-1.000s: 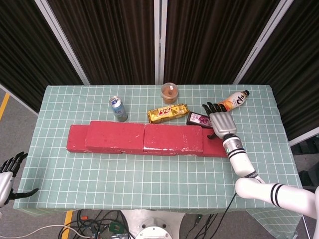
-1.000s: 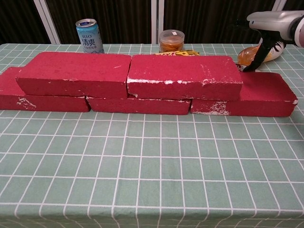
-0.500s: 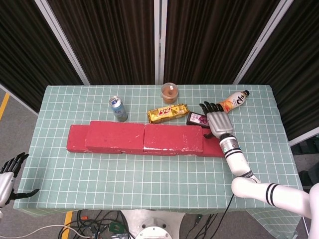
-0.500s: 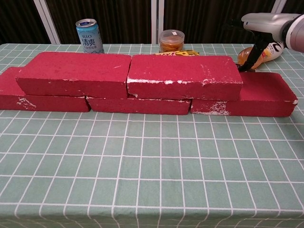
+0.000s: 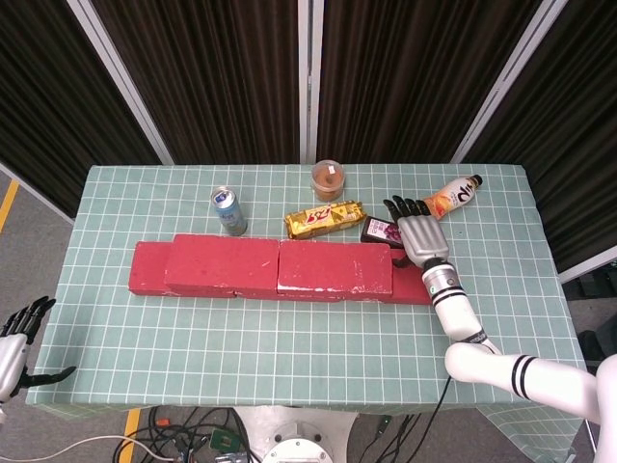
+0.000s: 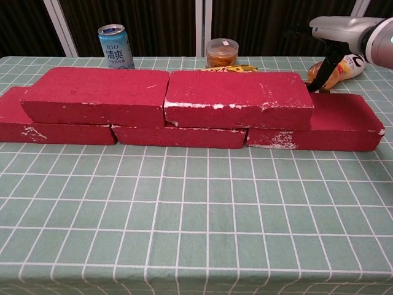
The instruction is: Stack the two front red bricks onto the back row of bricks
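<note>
Two red bricks (image 6: pixel 166 97) lie stacked on the back row (image 6: pixel 184 136) across the table (image 5: pixel 289 338), meeting end to end near the middle. The right hand (image 5: pixel 416 231) hovers fingers spread, holding nothing, over the row's right end; the left hand (image 5: pixel 17 338) hangs open off the table's left edge. Behind stands a blue can (image 6: pixel 116 46) reading "RIO".

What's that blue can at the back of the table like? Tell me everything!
The can is a tall, slim drink can, blue and silvery with "RIO" and other writing on its side. It looks like metal. It stands upright on the green checked tablecloth, behind the left end of the red bricks, apart from them. Its silver top shows from above. Nothing touches it but the cloth.
</note>
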{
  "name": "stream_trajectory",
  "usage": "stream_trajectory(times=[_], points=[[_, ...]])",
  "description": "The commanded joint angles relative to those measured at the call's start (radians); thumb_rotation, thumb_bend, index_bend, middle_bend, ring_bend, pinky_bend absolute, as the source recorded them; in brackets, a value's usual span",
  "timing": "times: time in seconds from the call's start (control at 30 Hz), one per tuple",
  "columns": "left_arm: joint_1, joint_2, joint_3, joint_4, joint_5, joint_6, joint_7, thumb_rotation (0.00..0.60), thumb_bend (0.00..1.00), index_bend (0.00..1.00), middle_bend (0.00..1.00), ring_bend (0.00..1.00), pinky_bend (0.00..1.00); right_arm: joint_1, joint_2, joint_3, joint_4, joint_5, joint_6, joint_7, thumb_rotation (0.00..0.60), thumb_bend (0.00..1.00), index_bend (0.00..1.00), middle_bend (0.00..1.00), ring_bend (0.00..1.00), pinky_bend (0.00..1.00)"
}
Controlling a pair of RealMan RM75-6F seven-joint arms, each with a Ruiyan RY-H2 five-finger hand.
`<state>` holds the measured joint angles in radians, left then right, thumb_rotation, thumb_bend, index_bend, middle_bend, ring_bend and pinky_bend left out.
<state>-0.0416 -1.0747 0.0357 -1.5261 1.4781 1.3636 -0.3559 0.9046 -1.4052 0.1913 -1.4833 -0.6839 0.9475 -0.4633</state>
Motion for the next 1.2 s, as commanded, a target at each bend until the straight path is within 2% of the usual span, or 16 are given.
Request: stream_trajectory(times=[0.03,1.2], points=[[0.0,0.0,0.0,0.0,-0.001,0.0,0.0,0.6,0.0,0.0,0.0,0.0,0.0,-0.001,-0.002,0.004,0.001,-0.002,0.0,0.002,0.6,0.08,0.0,0.0,0.0,0.0],[0.003,-0.004,0.001,0.008,-0.002,0.0,-0.001,0.6,0.0,0.0,0.0,0.0,0.0,0.0,-0.021,0.027,0.02,0.005,-0.019,-0.008,0.6,0.09,0.0,0.0,0.0,0.0]])
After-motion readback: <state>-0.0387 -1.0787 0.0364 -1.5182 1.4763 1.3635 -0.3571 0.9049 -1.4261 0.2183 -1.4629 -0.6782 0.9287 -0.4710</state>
